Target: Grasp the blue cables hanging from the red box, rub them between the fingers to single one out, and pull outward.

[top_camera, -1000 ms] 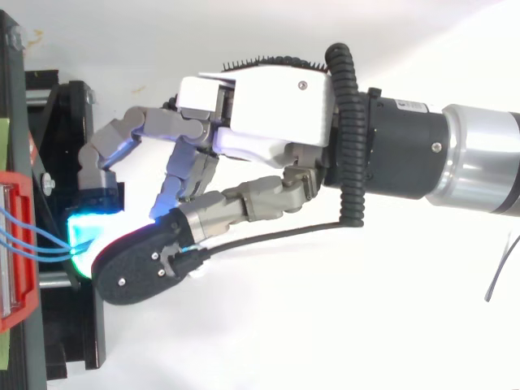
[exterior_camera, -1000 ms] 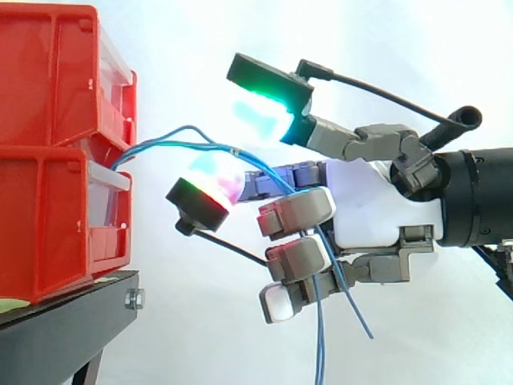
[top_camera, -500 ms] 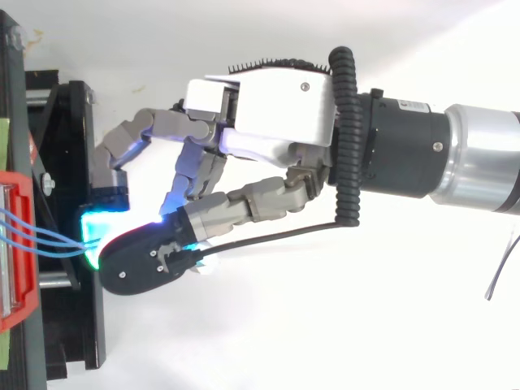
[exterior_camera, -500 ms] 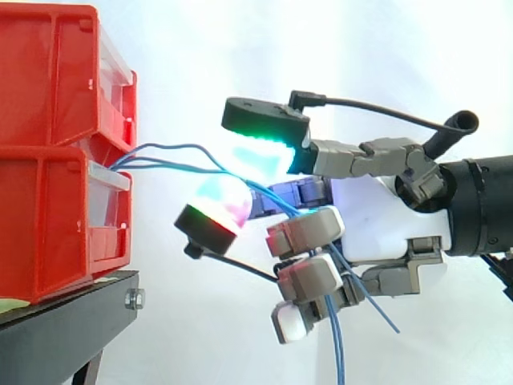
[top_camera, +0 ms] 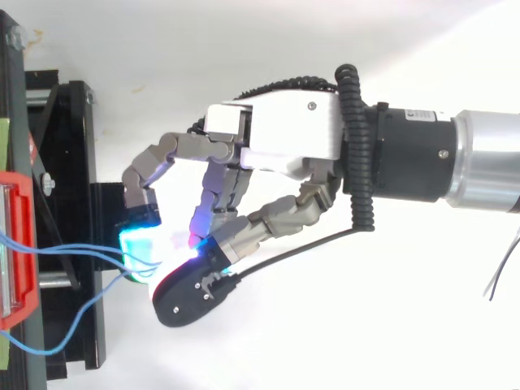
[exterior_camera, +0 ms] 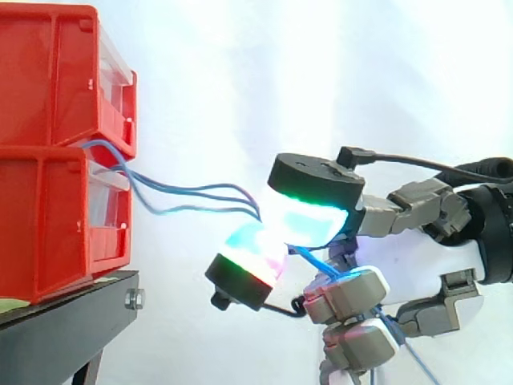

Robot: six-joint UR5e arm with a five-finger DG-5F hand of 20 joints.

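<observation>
Pinching the blue cables (exterior_camera: 192,190) between glowing pads (exterior_camera: 309,224), the robot hand (top_camera: 276,134) is gripping thin, limp, likely slippery strands on their slack span off the red box (exterior_camera: 56,200).

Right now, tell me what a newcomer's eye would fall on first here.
The hand, mid-frame, stands out first: its glowing fingertips pinch the blue cables. The cables run left to the stacked red bins on the black stand.
</observation>
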